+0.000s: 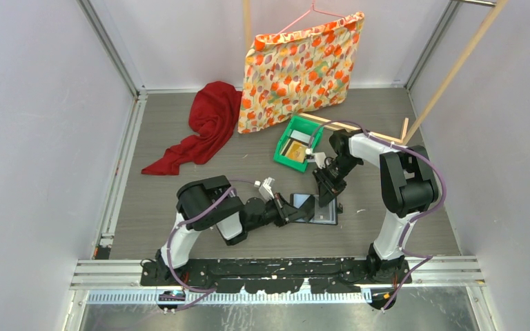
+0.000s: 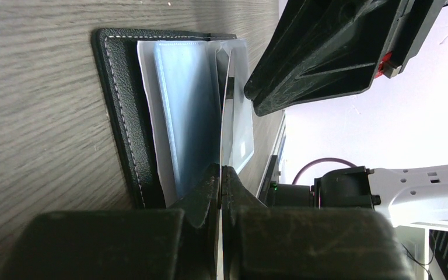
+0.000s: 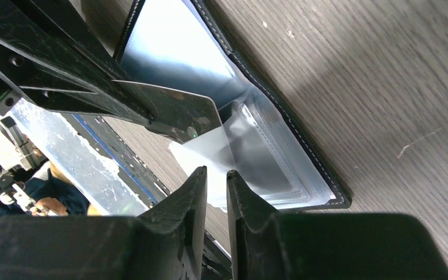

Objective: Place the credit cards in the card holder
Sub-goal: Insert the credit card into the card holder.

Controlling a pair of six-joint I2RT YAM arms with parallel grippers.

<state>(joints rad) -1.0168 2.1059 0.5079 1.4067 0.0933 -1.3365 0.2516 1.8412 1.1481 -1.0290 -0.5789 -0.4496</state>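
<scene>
The black card holder (image 1: 321, 215) lies open on the table, its greyish-blue pocket pages up; it also shows in the left wrist view (image 2: 122, 116) and the right wrist view (image 3: 175, 52). My left gripper (image 2: 220, 170) is shut on one thin pocket page (image 2: 233, 99) and holds it upright. It reaches in from the left in the top view (image 1: 295, 210). My right gripper (image 3: 216, 172) hangs just over the clear pockets (image 3: 268, 157), jaws a narrow gap apart with nothing between them; it is above the holder (image 1: 328, 187). A yellow-gold card (image 1: 294, 150) and a white one (image 1: 302, 136) lie in the green tray.
The green tray (image 1: 284, 135) stands just behind the holder. A red cloth (image 1: 210, 121) lies at the back left. A flowered fabric bag (image 1: 297, 69) hangs at the back. Wooden sticks (image 1: 359, 127) lie behind the right arm.
</scene>
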